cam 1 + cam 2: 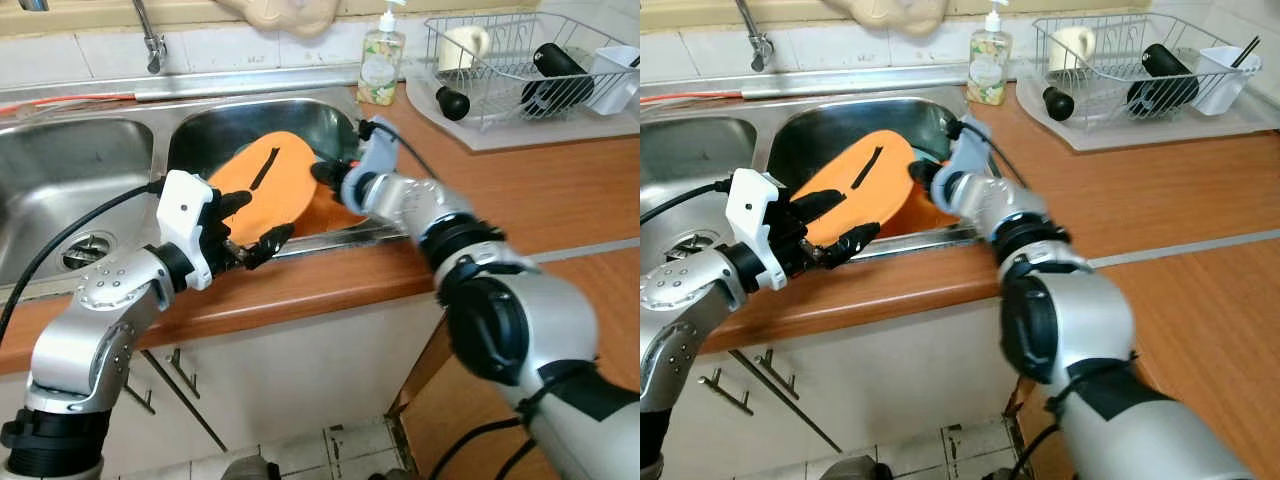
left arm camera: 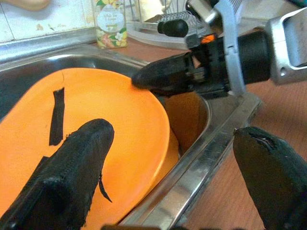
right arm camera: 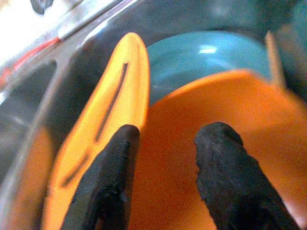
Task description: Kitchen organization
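The left end effector (image 1: 255,225), fingers spread wide and holding nothing, straddles the sink's (image 1: 190,130) front rim beside the orange plate (image 1: 270,185) leaning inside. At the plate's 3 o'clock, the right end effector (image 1: 322,172) hangs parted over an orange bowl (image 3: 201,139). A soap bottle (image 1: 381,62), label unreadable, and dish rack (image 1: 520,60) stand on the table (image 1: 540,190) at 1 o'clock.

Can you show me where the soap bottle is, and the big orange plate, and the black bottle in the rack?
soap bottle (image 1: 381,66), left eye view, on its label.
orange plate (image 1: 272,190), left eye view, on its flat face.
black bottle (image 1: 562,64), left eye view, on its body.
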Robot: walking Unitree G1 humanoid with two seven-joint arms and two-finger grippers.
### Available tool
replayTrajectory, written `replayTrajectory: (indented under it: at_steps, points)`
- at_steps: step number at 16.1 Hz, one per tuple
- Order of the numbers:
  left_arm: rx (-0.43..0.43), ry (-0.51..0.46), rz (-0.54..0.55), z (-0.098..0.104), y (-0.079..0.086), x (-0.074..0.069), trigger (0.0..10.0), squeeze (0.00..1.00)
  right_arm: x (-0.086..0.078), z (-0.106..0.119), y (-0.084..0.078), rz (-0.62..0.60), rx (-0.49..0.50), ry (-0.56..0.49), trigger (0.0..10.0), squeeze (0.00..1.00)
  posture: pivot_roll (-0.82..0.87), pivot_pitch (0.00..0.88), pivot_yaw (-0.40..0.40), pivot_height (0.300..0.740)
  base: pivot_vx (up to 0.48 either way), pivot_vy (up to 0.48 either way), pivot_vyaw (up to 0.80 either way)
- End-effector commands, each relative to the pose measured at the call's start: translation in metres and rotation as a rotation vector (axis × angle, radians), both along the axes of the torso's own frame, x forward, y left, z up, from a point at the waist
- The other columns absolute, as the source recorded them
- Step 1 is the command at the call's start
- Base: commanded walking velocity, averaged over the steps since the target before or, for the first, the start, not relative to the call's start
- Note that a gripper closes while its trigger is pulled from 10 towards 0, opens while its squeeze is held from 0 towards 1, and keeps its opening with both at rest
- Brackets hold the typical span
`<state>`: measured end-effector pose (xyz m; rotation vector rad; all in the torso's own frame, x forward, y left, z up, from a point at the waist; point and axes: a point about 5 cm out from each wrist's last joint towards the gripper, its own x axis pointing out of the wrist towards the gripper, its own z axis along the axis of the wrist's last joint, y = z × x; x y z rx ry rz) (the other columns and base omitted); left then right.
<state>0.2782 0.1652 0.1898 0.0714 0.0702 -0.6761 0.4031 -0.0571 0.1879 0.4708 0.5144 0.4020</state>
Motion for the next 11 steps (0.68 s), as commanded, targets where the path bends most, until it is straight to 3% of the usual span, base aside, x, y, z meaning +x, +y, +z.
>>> replayTrajectory:
  at_steps: [1, 5, 6, 8, 11]
  points:
    - [0.007, -0.003, 0.014, 0.0, 0.0, 0.002, 10.0, 0.09, 0.002, 0.003, -0.013, 0.01, -0.062, -0.028, 10.0, 1.0, -0.02, 0.0, 0.042, 0.74, 0.0, 0.0, 0.0]
    - [-0.01, 0.001, 0.028, -0.004, -0.006, 0.001, 10.0, 0.09, 0.002, 0.016, -0.051, 0.094, -0.296, -0.193, 10.0, 1.0, -0.04, 0.0, 0.057, 0.74, 0.0, 0.0, 0.0]
    - [-0.021, 0.002, 0.052, -0.006, -0.009, 0.001, 10.0, 0.09, -0.009, 0.039, -0.065, 0.08, -0.29, -0.371, 10.0, 1.0, -0.05, 0.0, 0.065, 0.74, 0.0, 0.0, 0.0]
    - [-0.05, -0.012, 0.1, -0.005, -0.01, 0.001, 10.0, 0.09, -0.029, 0.056, -0.071, 0.076, -0.283, -0.518, 10.0, 1.0, -0.06, 0.0, 0.075, 0.74, 0.0, 0.0, 0.0]
    - [-0.079, -0.05, 0.203, -0.004, -0.015, 0.001, 10.0, 0.09, -0.066, 0.053, -0.071, 0.008, -0.323, -0.611, 10.0, 1.0, -0.07, 0.0, 0.076, 0.74, 0.0, 0.0, 0.14]
